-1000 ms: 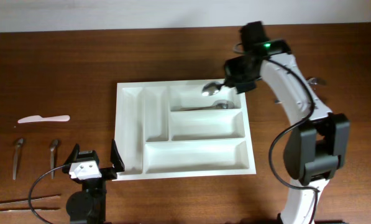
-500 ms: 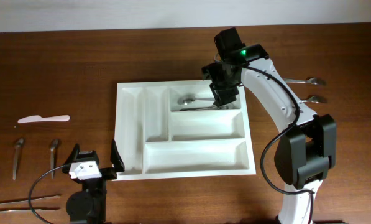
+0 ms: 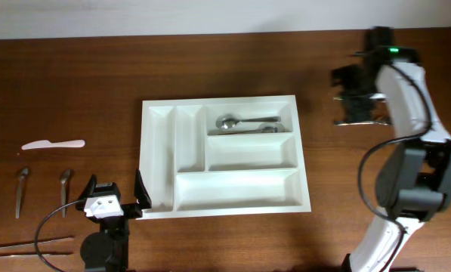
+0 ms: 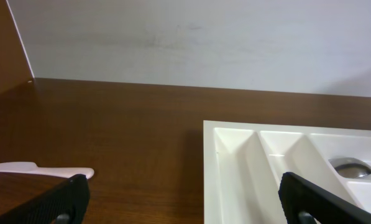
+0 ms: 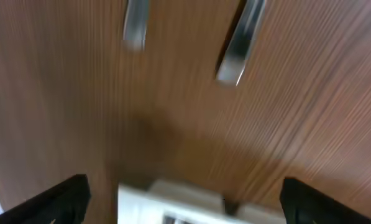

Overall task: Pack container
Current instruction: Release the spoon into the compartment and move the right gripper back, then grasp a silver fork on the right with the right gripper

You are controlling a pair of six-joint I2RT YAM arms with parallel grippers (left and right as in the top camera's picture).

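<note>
Right gripper (image 3: pixel 352 98), spread empty at upper right, well right of the tray (image 3: pixel 159 143): we see two cutlery handles (image 5: pixel 240 43) ahead, long axes up-frame.

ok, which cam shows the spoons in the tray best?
Overhead: both spoons lie in full view in the top wide compartment of the tray. Left wrist catches only one spoon bowl at its frame edge. Right wrist shows neither.
</note>
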